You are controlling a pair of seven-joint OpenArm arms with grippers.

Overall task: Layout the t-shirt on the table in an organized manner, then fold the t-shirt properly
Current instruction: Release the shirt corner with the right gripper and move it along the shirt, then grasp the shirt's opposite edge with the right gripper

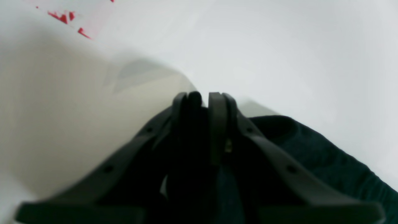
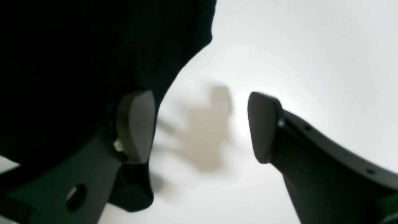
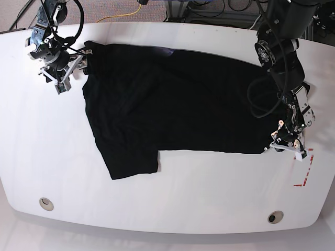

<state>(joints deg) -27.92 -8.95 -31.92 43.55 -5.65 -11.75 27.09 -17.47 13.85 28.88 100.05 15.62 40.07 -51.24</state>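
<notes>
The black t-shirt [image 3: 172, 99] lies spread across the white table [image 3: 209, 198], with one sleeve pointing toward the front edge. At the shirt's right front corner my left gripper [image 3: 282, 142] sits low on the table. Seen from the left wrist, the left gripper [image 1: 205, 98] has its fingers pressed almost together, with dark t-shirt [image 1: 326, 155] cloth running in between them. My right gripper [image 3: 70, 70] is at the shirt's far left corner. In the right wrist view the right gripper [image 2: 202, 124] is open over bare table, one finger against the t-shirt [image 2: 62, 62] edge.
A red outline mark [image 3: 306, 172] is on the table just beyond the left gripper, and bits of the red mark [image 1: 65, 17] show in the left wrist view. Two small round holes [image 3: 46, 203] [image 3: 275, 216] sit near the front edge. Cables run behind the table.
</notes>
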